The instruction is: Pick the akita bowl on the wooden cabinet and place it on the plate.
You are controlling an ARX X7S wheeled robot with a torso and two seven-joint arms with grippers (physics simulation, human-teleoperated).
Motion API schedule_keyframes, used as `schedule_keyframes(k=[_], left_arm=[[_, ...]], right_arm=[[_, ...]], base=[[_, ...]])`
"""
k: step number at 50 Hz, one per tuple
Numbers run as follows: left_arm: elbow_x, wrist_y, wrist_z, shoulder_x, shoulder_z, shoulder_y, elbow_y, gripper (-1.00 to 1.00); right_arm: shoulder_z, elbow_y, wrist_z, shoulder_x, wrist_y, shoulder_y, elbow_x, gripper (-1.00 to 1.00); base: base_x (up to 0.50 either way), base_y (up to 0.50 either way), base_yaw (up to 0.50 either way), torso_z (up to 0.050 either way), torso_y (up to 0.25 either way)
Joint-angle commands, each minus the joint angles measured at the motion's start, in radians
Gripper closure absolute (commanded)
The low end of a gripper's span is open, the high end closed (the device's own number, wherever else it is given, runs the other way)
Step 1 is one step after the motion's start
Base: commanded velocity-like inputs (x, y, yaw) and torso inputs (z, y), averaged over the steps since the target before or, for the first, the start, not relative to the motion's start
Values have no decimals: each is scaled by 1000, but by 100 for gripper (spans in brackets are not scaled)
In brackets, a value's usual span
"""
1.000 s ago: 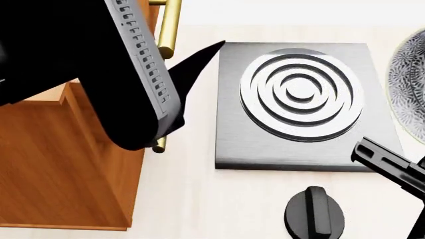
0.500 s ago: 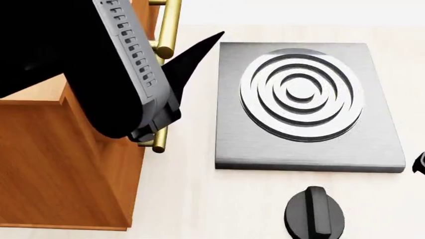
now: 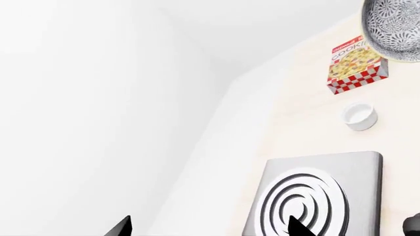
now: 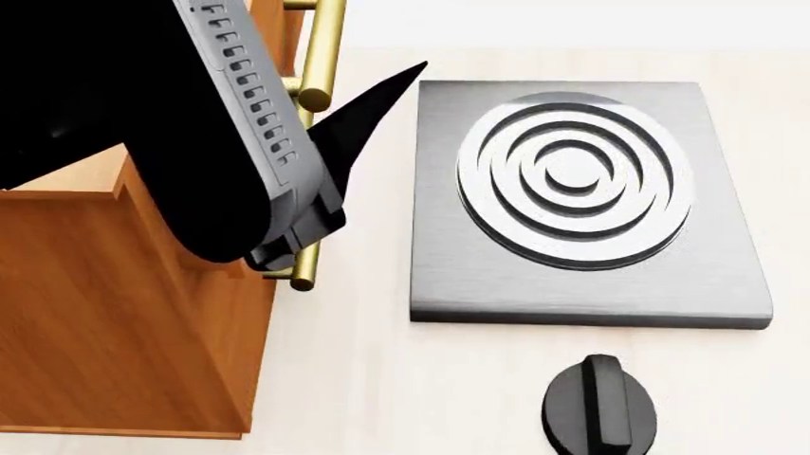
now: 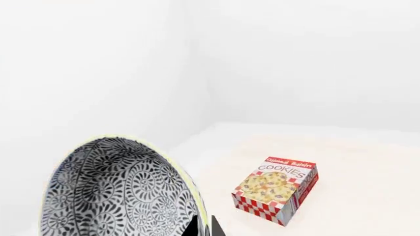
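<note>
The stove (image 4: 589, 204) is the easy anchor here: a brushed grey metal square with raised concentric rings in its middle, sitting flat on a pale cream counter (image 4: 367, 379). Just in front of it is a glossy black round knob (image 4: 598, 406), cut off by the frame edge. Off to the stove's left stands the wooden cabinet (image 4: 114, 322), orange-brown with a visible grain and a shiny brass bar handle (image 4: 319, 57) running down its front; most of it is covered by the robot's big black left arm (image 4: 139, 123), which has a ribbed grey strip along it.

The akita bowl (image 5: 118, 191) shows best in the right wrist view: round, deep, packed with fine dark grey swirly floral pattern on white, tilted so its inside faces the camera, with the right gripper (image 5: 204, 227) at its rim and apparently pinching it, though only a dark sliver of finger shows. In the left wrist view the bowl (image 3: 394, 24) appears well beyond the stove, clipped by the frame, just past a red-checked cardboard cookie box (image 3: 356, 64) and a small plain white cup (image 3: 359, 116).

Only two black fingertips of the left gripper (image 3: 210, 228) poke into view, spread wide with nothing between them.
</note>
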Motion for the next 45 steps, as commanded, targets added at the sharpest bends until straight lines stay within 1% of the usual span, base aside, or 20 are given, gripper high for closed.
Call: schedule_keyframes(k=[1, 10, 11, 24, 33, 45], left_arm=[[0, 4, -3, -4, 0, 3, -2, -100], [-5, 0, -6, -6, 0, 0, 3, -100], [-5, 1, -6, -6, -2, -1, 1, -100], [-2, 8, -11, -14, 3, 11, 5, -100], [-4, 13, -15, -18, -1, 21, 5, -100], [0, 22, -15, -20, 5, 29, 5, -100]], right_arm=[[137, 16, -88, -56, -113, -91, 90, 100], [191, 52, -124, -97, -162, -124, 147, 100], [205, 70, -139, -119, -183, -134, 178, 100], [250, 93, -119, -157, -220, -148, 246, 100], [274, 102, -73, -156, -227, -145, 280, 100], [247, 182, -92, -155, -217, -123, 288, 100]], base=[[0, 0, 0, 10, 0], [0, 0, 0, 0, 0], [0, 0, 0, 0, 0], [0, 0, 0, 0, 1], [0, 0, 0, 0, 0], [0, 0, 0, 0, 0]])
